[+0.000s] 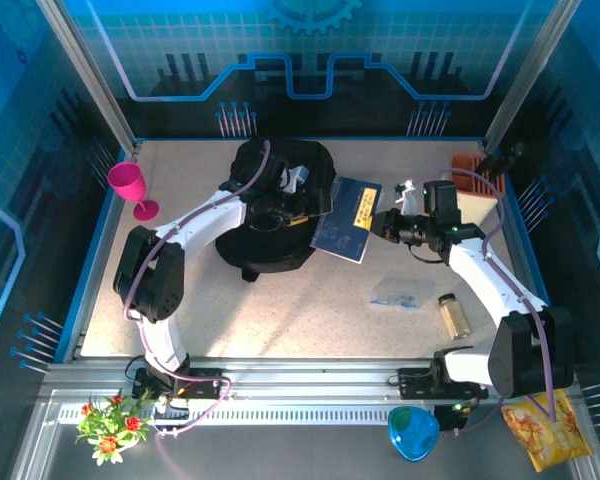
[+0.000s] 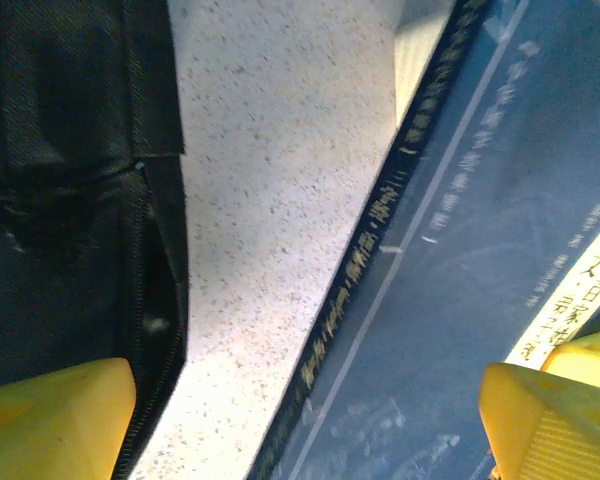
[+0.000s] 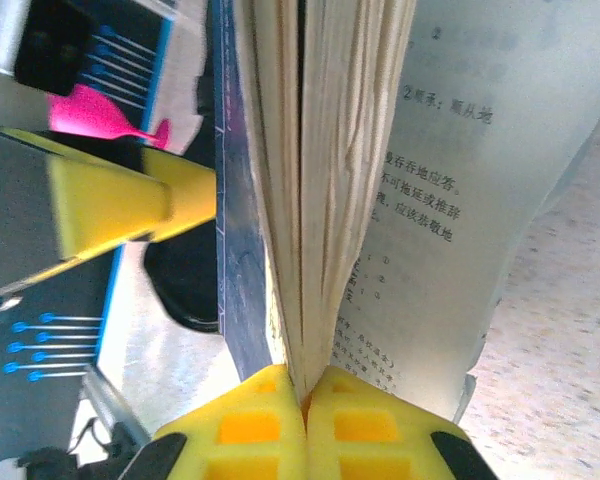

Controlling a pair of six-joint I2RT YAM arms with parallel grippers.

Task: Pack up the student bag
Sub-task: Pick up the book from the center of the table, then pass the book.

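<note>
Left claw point(image 2: 300, 420) open at right edge of large black fabric backpack point(image 1: 265, 245). Right claw point(image 3: 305, 400) clamped on pages of dark blue softcover book point(image 1: 347, 218).

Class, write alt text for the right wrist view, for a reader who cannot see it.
The right end effector is shut on the page edges of a blue-covered book, seen edge-on. A pink goblet shows upper left, speckled table lower right.

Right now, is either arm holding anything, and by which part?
The right gripper is shut on the blue book, its fingers pinching the edge of its pages. The left gripper is open, holding nothing.
</note>
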